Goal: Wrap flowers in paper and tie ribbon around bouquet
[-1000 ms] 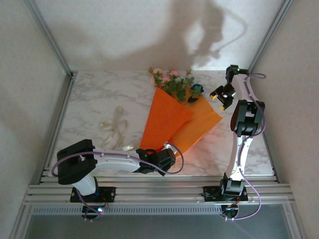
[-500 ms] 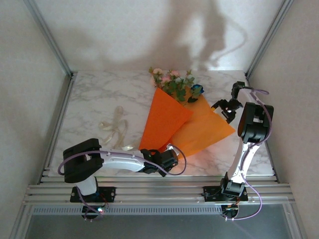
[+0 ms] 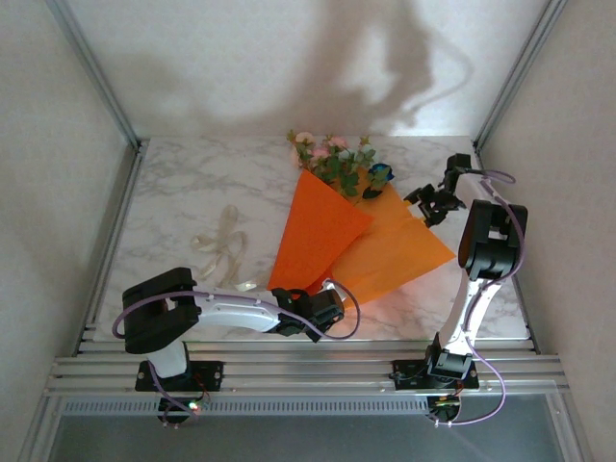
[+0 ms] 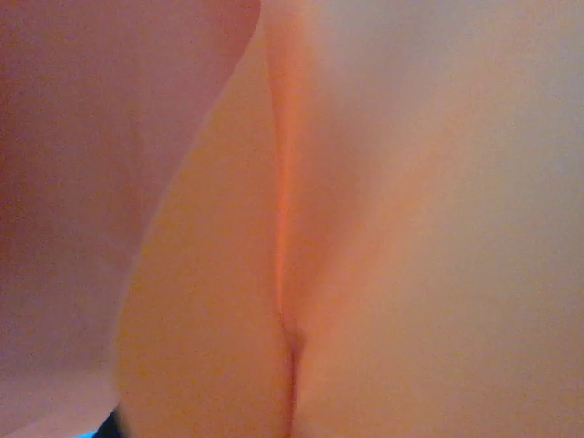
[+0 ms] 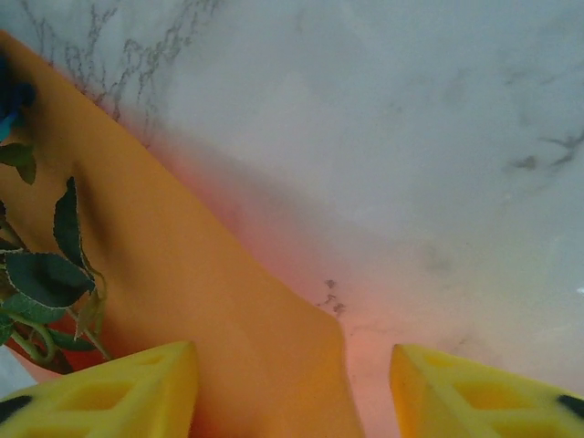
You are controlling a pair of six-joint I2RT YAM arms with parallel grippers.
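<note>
Top external shows us the ribbon (image 3: 223, 248) lying loose on the marble (image 3: 183, 192) at left. Our left gripper (image 3: 322, 306) is clenched, seemingly pinching the narrow end of the paper (image 3: 318, 236). We judge that thin, glossy sheet slippery and springy, prone to unfolding. The flowers (image 3: 337, 164), light and floppy, poke from its far mouth. Our right gripper (image 3: 433, 202) hangs released over the paper's loose right edge, where we would take hold.
</note>
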